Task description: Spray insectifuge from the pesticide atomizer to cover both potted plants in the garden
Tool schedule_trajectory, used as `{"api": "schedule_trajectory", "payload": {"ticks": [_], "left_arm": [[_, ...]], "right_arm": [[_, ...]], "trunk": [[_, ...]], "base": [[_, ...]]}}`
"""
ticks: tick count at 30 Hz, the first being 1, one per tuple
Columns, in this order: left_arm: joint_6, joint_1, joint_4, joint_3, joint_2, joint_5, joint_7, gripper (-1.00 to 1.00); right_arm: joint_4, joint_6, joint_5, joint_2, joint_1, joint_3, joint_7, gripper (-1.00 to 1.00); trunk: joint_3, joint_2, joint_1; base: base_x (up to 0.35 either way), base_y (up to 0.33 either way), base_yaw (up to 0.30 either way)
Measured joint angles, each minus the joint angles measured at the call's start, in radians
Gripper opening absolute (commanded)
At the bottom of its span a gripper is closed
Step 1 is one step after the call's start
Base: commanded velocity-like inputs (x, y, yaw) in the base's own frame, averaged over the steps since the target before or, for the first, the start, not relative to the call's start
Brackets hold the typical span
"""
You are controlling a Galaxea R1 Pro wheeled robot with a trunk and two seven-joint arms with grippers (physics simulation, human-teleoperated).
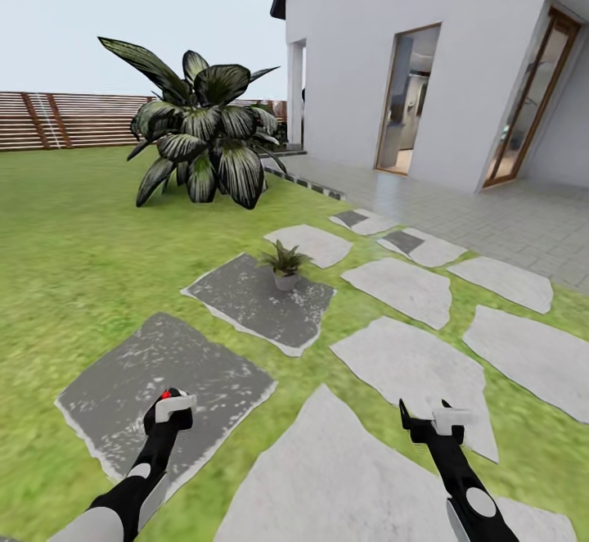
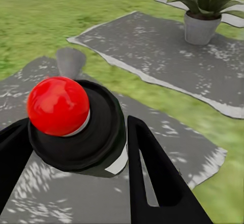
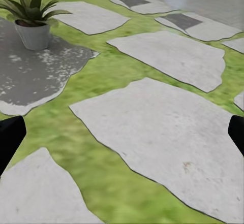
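Observation:
My left gripper (image 1: 169,405) is shut on the pesticide atomizer (image 1: 167,397), a dark bottle with a red dot on top. In the left wrist view the atomizer (image 2: 76,127) sits between the black fingers (image 2: 152,173), its red ball facing the camera. One potted plant (image 1: 285,264), a small green rosette in a pale pot, stands on a dark stone slab (image 1: 254,300) ahead of both arms; the same potted plant (image 2: 202,11) (image 3: 31,17) appears in both wrist views. The second plant is out of view. My right gripper (image 1: 425,416) (image 3: 122,132) hangs open over pale paving, holding nothing.
A big dark striped-leaf shrub (image 1: 204,137) stands on the lawn beyond. Pale stepping stones (image 1: 405,288) lead right to a tiled patio (image 1: 499,214) and the white house (image 1: 352,51). A wooden fence (image 1: 65,120) closes the back left.

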Motion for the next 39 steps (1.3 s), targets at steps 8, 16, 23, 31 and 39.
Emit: {"api": "schedule_trajectory", "payload": {"ticks": [8, 16, 23, 31, 39], "left_arm": [[0.0, 0.0, 0.0, 0.0, 0.0, 0.0, 0.0, -1.0], [0.0, 0.0, 0.0, 0.0, 0.0, 0.0, 0.0, -1.0], [0.0, 0.0, 0.0, 0.0, 0.0, 0.0, 0.0, -1.0], [0.0, 0.0, 0.0, 0.0, 0.0, 0.0, 0.0, -1.0], [0.0, 0.0, 0.0, 0.0, 0.001, 0.0, 0.0, -1.0]], "right_arm": [[-0.001, 0.0, 0.0, 0.0, 0.0, 0.0, 0.0, 1.0], [-0.001, 0.0, 0.0, 0.0, 0.0, -0.001, 0.0, 1.0], [-0.001, 0.0, 0.0, 0.0, 0.0, -0.001, 0.0, 1.0], [0.0, 0.0, 0.0, 0.0, 0.0, 0.0, 0.0, 1.0], [-0.001, 0.0, 0.0, 0.0, 0.0, 0.0, 0.0, 1.0]], "trunk": [[0.0, 0.0, 0.0], [0.0, 0.0, 0.0], [0.0, 0.0, 0.0], [0.0, 0.0, 0.0], [0.0, 0.0, 0.0]], "base": [[0.338, 0.091, 0.0], [0.338, 0.088, 0.0], [0.338, 0.073, 0.0], [0.338, 0.052, 0.0], [0.338, 0.005, 0.0]]}}
